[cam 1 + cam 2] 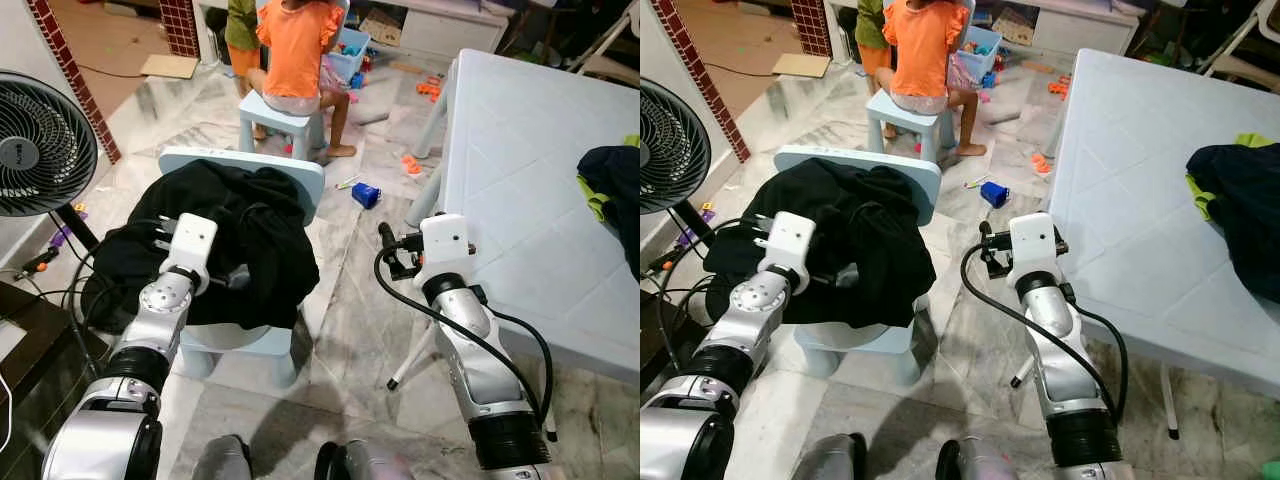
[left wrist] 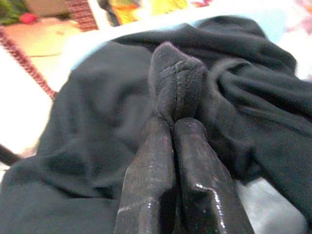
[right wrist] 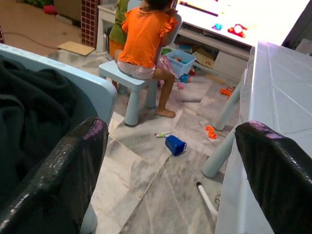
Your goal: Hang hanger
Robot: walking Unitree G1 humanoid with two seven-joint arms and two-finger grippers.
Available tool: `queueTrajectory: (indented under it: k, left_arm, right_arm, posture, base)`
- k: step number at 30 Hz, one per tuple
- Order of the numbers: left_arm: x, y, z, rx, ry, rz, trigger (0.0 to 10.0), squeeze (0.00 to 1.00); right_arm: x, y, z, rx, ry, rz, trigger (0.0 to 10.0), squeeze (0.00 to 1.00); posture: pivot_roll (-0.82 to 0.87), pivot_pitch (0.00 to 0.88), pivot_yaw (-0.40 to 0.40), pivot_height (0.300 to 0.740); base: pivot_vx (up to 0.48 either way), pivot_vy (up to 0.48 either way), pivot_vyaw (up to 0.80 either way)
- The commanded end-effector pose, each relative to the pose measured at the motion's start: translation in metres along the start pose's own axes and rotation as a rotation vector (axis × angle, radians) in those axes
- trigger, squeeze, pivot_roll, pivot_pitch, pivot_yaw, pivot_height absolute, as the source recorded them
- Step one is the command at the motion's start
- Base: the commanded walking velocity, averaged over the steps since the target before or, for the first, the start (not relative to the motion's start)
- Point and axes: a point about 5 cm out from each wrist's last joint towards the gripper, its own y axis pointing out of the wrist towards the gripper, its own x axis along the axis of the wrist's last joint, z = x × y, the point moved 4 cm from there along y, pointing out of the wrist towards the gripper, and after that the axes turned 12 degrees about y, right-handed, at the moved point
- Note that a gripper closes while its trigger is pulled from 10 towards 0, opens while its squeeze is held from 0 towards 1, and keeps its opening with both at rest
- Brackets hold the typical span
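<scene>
Black garment heaped on pale blue chair, crumpled. Left end effector pinching fold of it. Right end effector spread wide, empty, beside table.

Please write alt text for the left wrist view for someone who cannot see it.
The left hand, fingers shut, pinches a fold of black garment heaped on a pale blue chair.
</scene>
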Motion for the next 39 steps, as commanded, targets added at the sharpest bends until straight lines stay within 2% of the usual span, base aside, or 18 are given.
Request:
queueTrajectory:
  k: [1,6,7,13,14,15,16,17,24,33,39]
  left_arm:
    - [-0.009,-0.008,0.010,0.069,-0.033,0.019,0.0,0.00]
    - [-0.030,-0.028,0.019,0.142,-0.107,0.078,0.0,0.00]
    - [-0.040,-0.037,0.021,0.165,-0.138,0.112,0.0,0.00]
    - [-0.059,-0.051,0.020,0.190,-0.193,0.191,0.0,0.00]
    - [-0.062,-0.052,0.017,0.181,-0.197,0.214,2.6,0.00]
    - [-0.063,-0.052,0.016,0.176,-0.197,0.219,2.6,0.00]
    - [-0.062,-0.052,0.015,0.169,-0.204,0.221,10.0,0.16]
    - [-0.060,-0.052,0.014,0.163,-0.213,0.221,10.0,1.00]
    - [-0.062,-0.054,0.008,0.137,-0.214,0.246,10.0,1.00]
    - [-0.057,-0.064,-0.007,0.059,-0.110,0.252,10.0,1.00]
    - [-0.049,-0.066,-0.007,0.048,-0.072,0.225,10.0,1.00]
  right_arm:
    - [0.001,0.001,-0.004,-0.019,0.000,-0.009,10.0,0.00]
    - [-0.002,0.003,-0.002,-0.021,0.003,-0.010,10.0,0.00]
    - [-0.002,0.003,-0.001,-0.016,0.004,-0.011,10.0,0.00]
    - [-0.002,0.004,-0.002,-0.013,0.000,-0.013,10.0,0.00]
    - [-0.002,0.005,-0.003,-0.014,-0.002,-0.015,10.0,0.00]
    - [-0.001,0.006,-0.003,-0.015,-0.003,-0.015,10.0,0.00]
    - [-0.001,0.006,-0.003,-0.015,-0.003,-0.016,10.0,0.00]
    - [-0.001,0.006,-0.003,-0.015,-0.004,-0.017,10.0,0.00]
    - [-0.003,0.003,-0.001,-0.013,-0.003,-0.016,10.0,0.00]
    - [-0.004,0.003,-0.004,-0.015,-0.009,-0.008,10.0,0.00]
    - [-0.005,0.004,0.000,-0.007,-0.006,-0.005,10.0,0.00]
  posture:
    - [0.06,0.034,-0.068,0.740]
    - [0.06,0.036,-0.070,0.740]
    - [0.07,0.037,-0.073,0.740]
    - [0.07,0.038,-0.081,0.740]
    - [0.07,0.038,-0.081,0.740]
    - [0.07,0.044,-0.081,0.740]
    - [0.07,0.044,-0.081,0.740]
    - [0.07,0.044,-0.081,0.740]
    - [0.06,0.052,-0.082,0.740]
    - [0.06,0.060,-0.086,0.740]
    - [0.06,0.061,-0.086,0.740]
  base:
    - [0.000,0.000,0.00]
    - [0.000,0.000,0.00]
    - [0.000,0.000,0.00]
    - [0.000,0.000,0.00]
    - [0.000,0.000,0.00]
    - [0.000,0.000,0.00]
    - [0.000,0.000,0.00]
    - [0.000,0.000,0.00]
    - [0.000,0.000,0.00]
    - [0.000,0.000,0.00]
    - [0.000,0.000,0.00]
